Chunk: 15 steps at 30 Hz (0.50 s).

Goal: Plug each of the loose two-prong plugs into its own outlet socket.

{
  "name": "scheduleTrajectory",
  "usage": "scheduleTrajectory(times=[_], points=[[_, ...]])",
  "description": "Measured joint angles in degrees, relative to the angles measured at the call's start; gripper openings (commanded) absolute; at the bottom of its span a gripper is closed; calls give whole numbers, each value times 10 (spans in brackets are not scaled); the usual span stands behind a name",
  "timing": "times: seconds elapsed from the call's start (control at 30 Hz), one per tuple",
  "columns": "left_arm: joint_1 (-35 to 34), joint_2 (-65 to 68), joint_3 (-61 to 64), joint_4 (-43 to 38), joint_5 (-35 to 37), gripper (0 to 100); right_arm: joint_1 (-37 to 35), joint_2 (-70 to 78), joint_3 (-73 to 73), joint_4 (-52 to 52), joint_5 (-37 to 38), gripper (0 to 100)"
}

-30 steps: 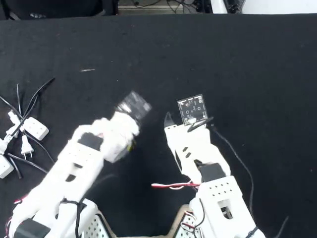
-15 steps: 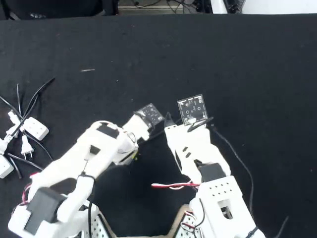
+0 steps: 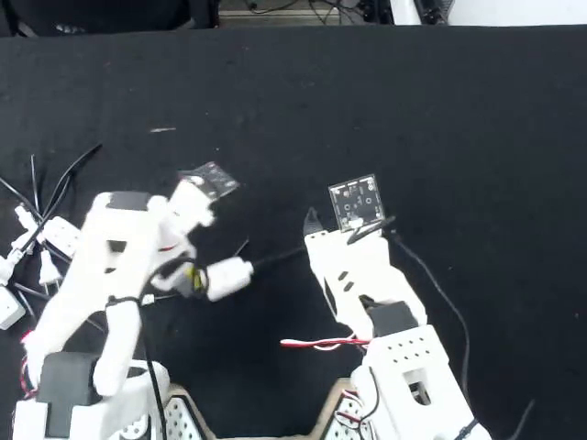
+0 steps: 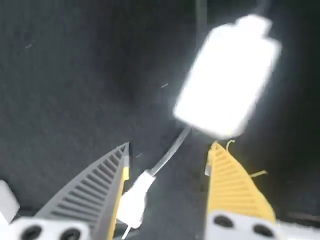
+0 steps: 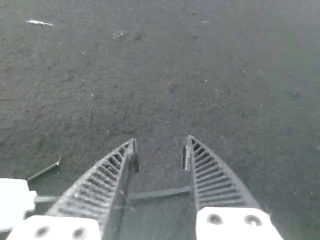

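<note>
Lying white and oblong, socket (image 4: 227, 80) trailing a black cord (image 3: 280, 258), left pincer (image 4: 167, 150) spread wide, right pincer (image 5: 160, 145) parted.

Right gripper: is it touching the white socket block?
Apart. The high view shows black table and a black cord between the right gripper and the white socket block.

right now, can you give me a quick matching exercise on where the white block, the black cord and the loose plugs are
1 white block
2 black cord
3 loose plugs

A at the left edge of the table
B crossing between the fingers of the right gripper
C just ahead of the open left gripper

Pairs: 1-C, 2-B, 3-A
</note>
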Motion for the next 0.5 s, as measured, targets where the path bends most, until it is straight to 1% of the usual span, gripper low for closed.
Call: scheduleTrajectory(times=[0.17,0.33,0.4,0.5], points=[[-28,-2,53,0,-75,245,0,0,0,0,0,141],[-41,-2,62,-4,-88,245,0,0,0,0,0,141],[-66,-2,62,-27,-91,245,0,0,0,0,0,141],[-121,-2,65,-98,-91,247,0,0,0,0,0,141]])
